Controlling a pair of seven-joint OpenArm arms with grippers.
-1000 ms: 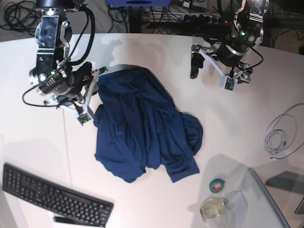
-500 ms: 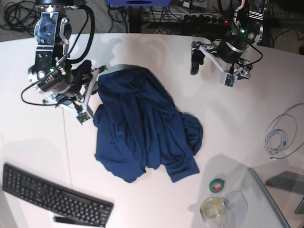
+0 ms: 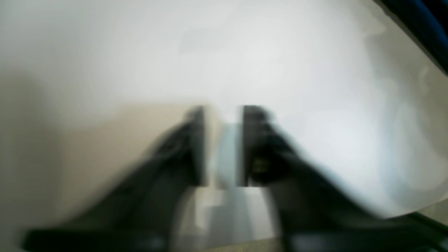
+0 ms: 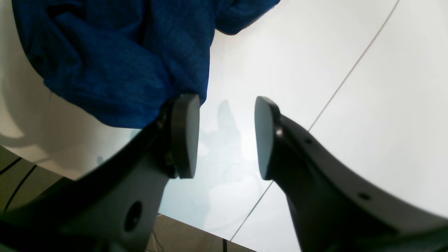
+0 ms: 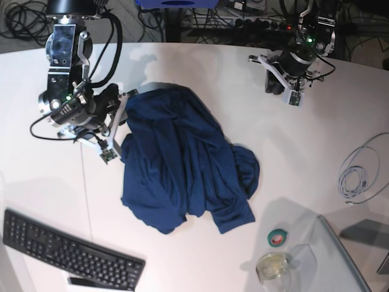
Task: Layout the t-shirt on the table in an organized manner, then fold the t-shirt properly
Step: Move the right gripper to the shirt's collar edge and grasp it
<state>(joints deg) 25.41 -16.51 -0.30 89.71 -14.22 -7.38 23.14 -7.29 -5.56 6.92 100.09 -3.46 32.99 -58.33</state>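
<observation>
- Desk (image 5: 200, 73): wide, smooth, white, curved far edge; a thin dark seam (image 5: 87, 201) runs front to back near the left side.
- T-shirt (image 5: 182, 164): dark navy, crumpled in a heap at mid-desk, nearer the far edge than the front; not spread flat.
- Right hand (image 4: 226, 136): just beside the heap's left edge, jaws moderately wide, only bare desk between them; one finger (image 4: 183, 134) lies against the fabric from this view, contact uncertain.
- Left hand (image 3: 222, 145): near the far right edge, well apart from the t-shirt; wrist view blurred, jaws narrow with a slim gap, nothing between them.
- Front left corner: black keyboard (image 5: 67, 249).
- Right edge: coiled grey cable (image 5: 361, 173).
- Front right: green tape roll (image 5: 278, 237), clear round container (image 5: 272, 266), grey glassy panel (image 5: 340, 261).
- Beyond the far edge: dark floor with tangled cables (image 5: 24, 18).
</observation>
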